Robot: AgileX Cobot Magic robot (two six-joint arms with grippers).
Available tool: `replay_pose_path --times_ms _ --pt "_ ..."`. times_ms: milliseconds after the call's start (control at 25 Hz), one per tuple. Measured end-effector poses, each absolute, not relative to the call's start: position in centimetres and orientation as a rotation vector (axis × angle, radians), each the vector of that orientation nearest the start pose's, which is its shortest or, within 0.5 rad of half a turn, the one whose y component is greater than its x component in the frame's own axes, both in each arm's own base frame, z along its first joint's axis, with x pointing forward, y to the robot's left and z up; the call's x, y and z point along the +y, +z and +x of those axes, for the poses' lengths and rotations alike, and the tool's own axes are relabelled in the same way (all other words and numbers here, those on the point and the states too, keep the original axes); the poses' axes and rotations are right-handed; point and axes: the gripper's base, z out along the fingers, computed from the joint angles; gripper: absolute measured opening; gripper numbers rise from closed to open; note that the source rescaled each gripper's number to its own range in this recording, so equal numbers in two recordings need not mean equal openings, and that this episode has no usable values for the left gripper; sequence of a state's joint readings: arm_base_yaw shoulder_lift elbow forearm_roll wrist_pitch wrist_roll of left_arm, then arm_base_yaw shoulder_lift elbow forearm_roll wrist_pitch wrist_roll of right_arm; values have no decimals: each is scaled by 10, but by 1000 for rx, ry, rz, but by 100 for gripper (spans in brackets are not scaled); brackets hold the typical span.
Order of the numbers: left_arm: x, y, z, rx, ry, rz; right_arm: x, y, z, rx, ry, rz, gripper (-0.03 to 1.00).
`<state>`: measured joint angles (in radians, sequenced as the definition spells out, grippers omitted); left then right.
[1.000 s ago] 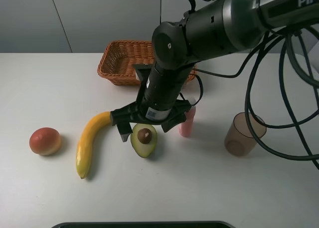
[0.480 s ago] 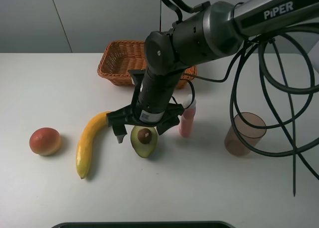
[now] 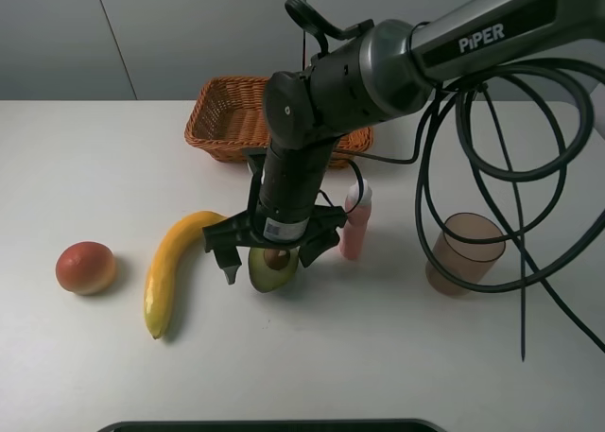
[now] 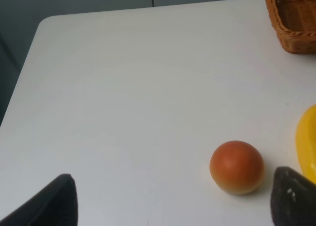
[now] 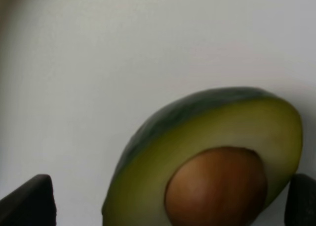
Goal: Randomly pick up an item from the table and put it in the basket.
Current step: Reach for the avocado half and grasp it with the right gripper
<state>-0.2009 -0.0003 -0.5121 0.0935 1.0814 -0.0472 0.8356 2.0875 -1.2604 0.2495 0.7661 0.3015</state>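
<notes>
The halved avocado (image 3: pixel 266 276) lies flesh up on the white table (image 3: pixel 378 356), its brown pit showing in the right wrist view (image 5: pixel 197 137). My right gripper (image 3: pixel 271 258) has reached across the middle and is open, low over the avocado, with one finger on each side of it; its dark fingertips (image 5: pixel 27 201) flank the fruit without clearly touching it. The wicker basket (image 3: pixel 222 120) stands behind the arm. My left gripper (image 4: pixel 173 201) is open and empty above the table's left part; it does not show in the exterior high view.
A yellow banana (image 3: pixel 170 262) lies just left of the avocado and a round red-orange fruit (image 3: pixel 85 267) farther left, also in the left wrist view (image 4: pixel 236 166). A pink bottle (image 3: pixel 355 224) stands right of the avocado. A translucent brown cup (image 3: pixel 463 252) stands at the right under hanging cables.
My right gripper has come down and shifted slightly left, from above and behind the avocado to straddling it. The avocado and the other things have not moved.
</notes>
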Motion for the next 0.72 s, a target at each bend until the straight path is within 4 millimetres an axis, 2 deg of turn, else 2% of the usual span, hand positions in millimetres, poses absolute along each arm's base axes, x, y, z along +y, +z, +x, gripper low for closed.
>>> replay_pose_path --times_ms 720 --pt "9 279 -6 2044 -43 151 293 98 243 3142 282 -549 99"
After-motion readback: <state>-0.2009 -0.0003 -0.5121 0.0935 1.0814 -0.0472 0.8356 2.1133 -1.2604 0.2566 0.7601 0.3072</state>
